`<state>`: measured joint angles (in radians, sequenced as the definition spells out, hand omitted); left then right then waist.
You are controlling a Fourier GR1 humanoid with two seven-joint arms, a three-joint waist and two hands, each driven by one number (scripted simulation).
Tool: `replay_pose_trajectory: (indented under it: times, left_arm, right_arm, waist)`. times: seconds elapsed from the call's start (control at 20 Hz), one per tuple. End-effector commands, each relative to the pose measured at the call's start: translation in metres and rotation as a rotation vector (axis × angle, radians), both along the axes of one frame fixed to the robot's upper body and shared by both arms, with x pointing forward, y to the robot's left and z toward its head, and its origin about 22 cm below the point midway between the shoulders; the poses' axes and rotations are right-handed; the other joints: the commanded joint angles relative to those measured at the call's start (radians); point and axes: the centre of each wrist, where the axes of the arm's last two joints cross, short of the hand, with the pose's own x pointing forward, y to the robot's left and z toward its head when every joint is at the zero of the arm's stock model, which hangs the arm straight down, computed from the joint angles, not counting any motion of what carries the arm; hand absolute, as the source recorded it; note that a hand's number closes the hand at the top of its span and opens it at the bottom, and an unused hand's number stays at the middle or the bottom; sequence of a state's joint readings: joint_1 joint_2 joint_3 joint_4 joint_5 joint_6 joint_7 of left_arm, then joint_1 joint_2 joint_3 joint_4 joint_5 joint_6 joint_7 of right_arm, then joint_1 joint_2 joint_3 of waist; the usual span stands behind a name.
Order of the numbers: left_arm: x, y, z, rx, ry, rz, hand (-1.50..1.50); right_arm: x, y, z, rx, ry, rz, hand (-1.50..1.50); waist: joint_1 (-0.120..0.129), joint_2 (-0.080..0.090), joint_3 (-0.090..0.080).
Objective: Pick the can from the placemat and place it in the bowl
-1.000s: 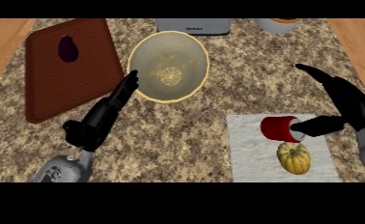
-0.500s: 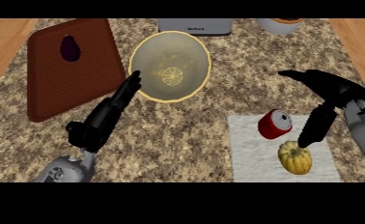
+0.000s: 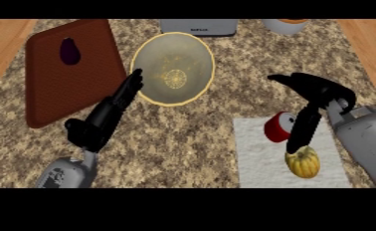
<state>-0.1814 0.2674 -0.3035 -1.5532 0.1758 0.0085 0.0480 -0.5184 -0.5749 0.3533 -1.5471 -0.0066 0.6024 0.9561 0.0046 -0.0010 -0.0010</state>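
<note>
- At the far left you have a brown cutting board (image 3: 70, 78) lying on the speckled bench (image 3: 198, 125), with a dark purple eggplant (image 3: 70, 52) on its upper part.
- Your left hand (image 3: 110, 110) comes up from the lower left with its fingers straight and holding nothing; the fingertips reach the left rim of the bowl (image 3: 173, 69).
- The bowl is pale with a yellow rim and sits on the bench just right of the cutting board.
- Behind the bowl, at the top edge, you see a grey appliance (image 3: 199, 26), and further right a light cup-like vessel (image 3: 283, 25), only partly in view.
- The white placemat (image 3: 257, 158) lies at the lower right.
- The red can (image 3: 280, 126) stands upright at the placemat's upper edge, its pale end facing up.
- Your right hand (image 3: 314, 100) is over the can: the thumb runs down against the can's right side, the long fingers point left above it. It does not grip the can.
- A yellow squash (image 3: 303, 162) sits on the placemat just below the thumb's tip.
</note>
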Motion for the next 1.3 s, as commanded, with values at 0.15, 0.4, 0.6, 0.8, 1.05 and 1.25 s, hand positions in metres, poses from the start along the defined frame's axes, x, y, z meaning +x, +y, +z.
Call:
replay_pose_trajectory:
  times: [0.15,0.4,0.6,0.8,1.05,1.25]
  left_arm:
    - [-0.006,-0.001,-0.004,0.006,-0.003,0.003,0.00]
    - [-0.011,0.002,-0.001,0.006,-0.008,-0.003,0.00]
    - [-0.016,0.004,-0.022,0.003,-0.015,0.007,0.00]
    - [-0.010,-0.007,0.000,-0.006,-0.013,-0.010,0.00]
    - [-0.010,0.006,-0.005,0.007,-0.004,0.002,0.00]
    - [-0.005,0.002,-0.004,-0.001,-0.003,-0.001,0.00]
  right_arm:
    - [-0.023,0.021,-0.007,-0.122,-0.011,-0.011,-1.50]
    - [-0.017,0.017,-0.018,-0.140,-0.071,-0.022,-1.50]
    - [-0.051,0.024,-0.029,-0.147,-0.131,-0.030,-1.50]
    - [-0.045,0.018,-0.036,-0.223,-0.169,-0.024,-1.50]
    - [-0.035,0.000,-0.048,-0.250,-0.146,-0.078,-1.50]
    - [-0.039,-0.002,-0.075,-0.218,-0.131,-0.081,-1.50]
  waist:
    - [-0.007,-0.001,0.001]
    - [0.000,0.001,0.001]
    - [-0.009,-0.001,0.001]
    - [-0.004,0.000,0.001]
    - [-0.003,0.001,0.001]
    - [-0.004,0.001,0.001]
